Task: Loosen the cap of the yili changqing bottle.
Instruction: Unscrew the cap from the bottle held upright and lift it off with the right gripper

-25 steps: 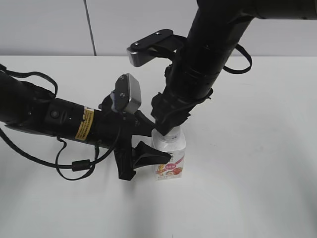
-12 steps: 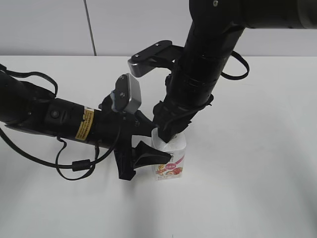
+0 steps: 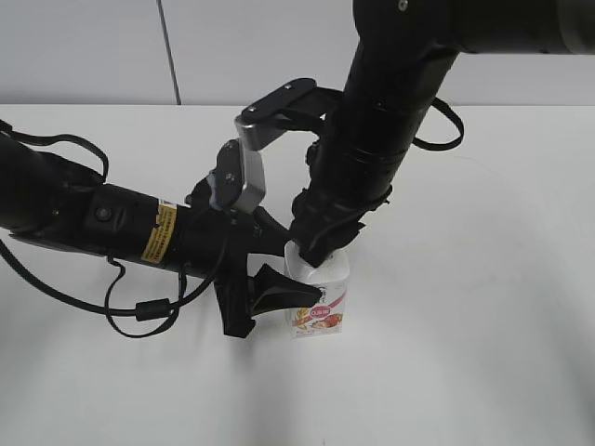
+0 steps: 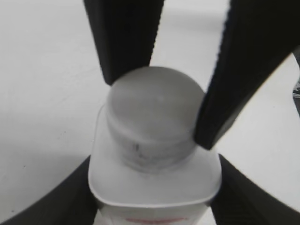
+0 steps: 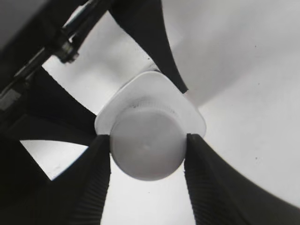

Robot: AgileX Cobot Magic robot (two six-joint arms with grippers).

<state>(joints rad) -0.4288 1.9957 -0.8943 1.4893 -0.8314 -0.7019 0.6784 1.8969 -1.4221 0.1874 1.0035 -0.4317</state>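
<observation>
The yili changqing bottle (image 3: 319, 302) stands upright on the white table, white with a pink-red label. My left gripper (image 3: 284, 269) is shut on its body from the left; its fingers flank the bottle's shoulders (image 4: 154, 185) at the bottom of the left wrist view. My right gripper (image 3: 316, 243) comes down from above and is shut on the round white cap (image 5: 146, 144), one ribbed finger on each side. The cap (image 4: 153, 108) also shows in the left wrist view between the right gripper's two black fingers. In the exterior view the cap is hidden by the right gripper.
The white table (image 3: 483, 316) spreads around the bottle, with a pale wall behind. The left arm (image 3: 102, 218) with its cables lies low across the left side. The right arm (image 3: 390, 102) stands over the bottle.
My right wrist has turned about the cap: its camera bracket has swung left and down toward the left arm's camera. The bottle and left gripper have stayed put.
</observation>
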